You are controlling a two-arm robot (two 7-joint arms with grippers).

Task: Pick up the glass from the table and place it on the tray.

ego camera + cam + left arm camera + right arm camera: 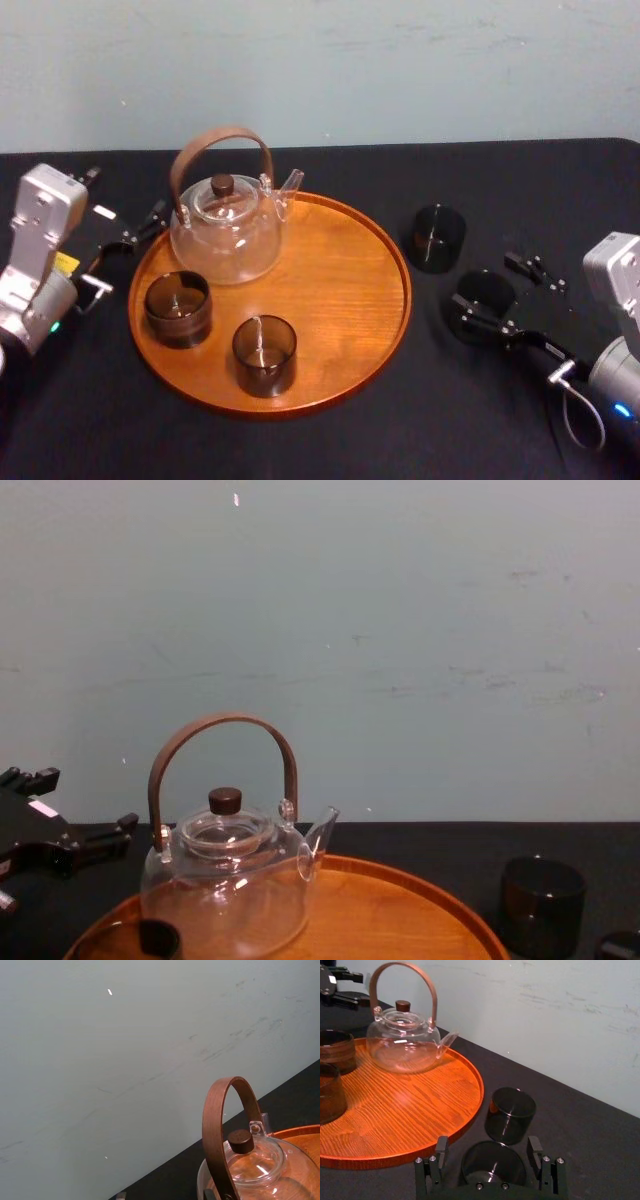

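Tray [345, 300]: big round orange-brown wood, low raised rim, flat on matte black table [400, 440], left of table's middle, nr its back edge. Four dark smoky glasses, all upright, same short cyl. shape. On the table, right of tray: far glass [437, 237] close to tray's right rim but apart. The near glass [483, 298] is just beside it twd table's front-right, btwn spread fingers of right hand [488, 1144], gap each side. On tray: left glass [178, 308] by the left rim, front glass [264, 354] nr front rim.
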